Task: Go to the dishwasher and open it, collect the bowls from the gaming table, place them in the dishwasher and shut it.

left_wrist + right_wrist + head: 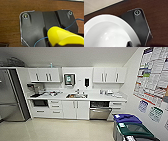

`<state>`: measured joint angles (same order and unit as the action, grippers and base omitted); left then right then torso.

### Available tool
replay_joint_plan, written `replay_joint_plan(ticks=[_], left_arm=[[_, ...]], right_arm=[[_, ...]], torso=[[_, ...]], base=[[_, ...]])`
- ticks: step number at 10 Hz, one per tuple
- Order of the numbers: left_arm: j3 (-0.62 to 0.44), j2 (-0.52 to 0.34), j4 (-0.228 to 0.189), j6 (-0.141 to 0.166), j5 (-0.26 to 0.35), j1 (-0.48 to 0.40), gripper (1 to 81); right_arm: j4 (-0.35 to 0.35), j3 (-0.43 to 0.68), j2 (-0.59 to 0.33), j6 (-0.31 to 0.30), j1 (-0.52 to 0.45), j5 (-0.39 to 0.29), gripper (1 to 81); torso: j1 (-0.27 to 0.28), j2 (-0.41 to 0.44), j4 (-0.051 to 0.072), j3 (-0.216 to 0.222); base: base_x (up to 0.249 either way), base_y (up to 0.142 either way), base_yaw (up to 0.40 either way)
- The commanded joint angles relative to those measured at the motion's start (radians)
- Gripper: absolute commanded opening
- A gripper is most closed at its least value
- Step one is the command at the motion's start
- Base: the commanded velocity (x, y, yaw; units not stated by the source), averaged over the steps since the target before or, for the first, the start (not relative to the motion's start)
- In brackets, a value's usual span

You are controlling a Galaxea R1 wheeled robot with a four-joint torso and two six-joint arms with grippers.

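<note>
Across the kitchenette from its left end stand a tall brushed-steel fridge (10, 94), a black countertop coffee machine (35, 88) and a dark built-in microwave (40, 103) under the white worktop (105, 98). Then come the steel sink with its tap (77, 95) and the brushed stainless-steel under-counter dishwasher (100, 113). It sits across the pale floor (55, 129), well apart from both sets of jaws and facing the robot. A dark band runs above its steel panel, and I cannot tell whether the door is ajar or closed. Nearer on the right are 3 lidded waste bins, 1 blue (126, 119), 1 green and 1 black (135, 130), below a wall of printed notices (152, 74).

The left wrist view adds what the head view lacks. A bright yellow, smooth rounded plastic object (62, 36), probably a bowl, lies right up against the left gripper (50, 43) over a brown wood-grain surface (11, 18). A thin blue cable (70, 25) passes behind it. Whether these jaws are clamped on it or released, I cannot tell.

In the right wrist view a glossy white round ceramic bowl (106, 32) sits mouth-up just beside the right gripper (130, 44), above the same brown surface. Again I cannot tell whether the jaws grip its rim. Judging from the task, both pieces are kept close and level for carrying to the dishwasher. Only the head view shows where that is.
</note>
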<state>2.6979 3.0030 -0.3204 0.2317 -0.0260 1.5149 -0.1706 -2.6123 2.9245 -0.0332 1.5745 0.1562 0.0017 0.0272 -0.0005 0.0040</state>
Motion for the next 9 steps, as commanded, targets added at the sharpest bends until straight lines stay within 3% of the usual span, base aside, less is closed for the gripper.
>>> replay_joint_plan(ticks=[1, 9], left_arm=[[-0.001, -0.002, -0.008, -0.008, 0.046, -0.049, 1.0], [0.000, 0.001, -0.008, -0.008, 0.046, -0.049, 1.0]], right_arm=[[0.011, 0.003, -0.005, 0.001, -0.046, -0.049, 1.0], [0.013, 0.000, -0.006, 0.001, -0.047, -0.050, 1.0]], torso=[[0.000, 0.000, 0.000, 0.000], [-0.001, 0.000, 0.000, 0.000]], base=[[0.141, 0.000, 0.000], [0.150, 0.000, 0.000]])
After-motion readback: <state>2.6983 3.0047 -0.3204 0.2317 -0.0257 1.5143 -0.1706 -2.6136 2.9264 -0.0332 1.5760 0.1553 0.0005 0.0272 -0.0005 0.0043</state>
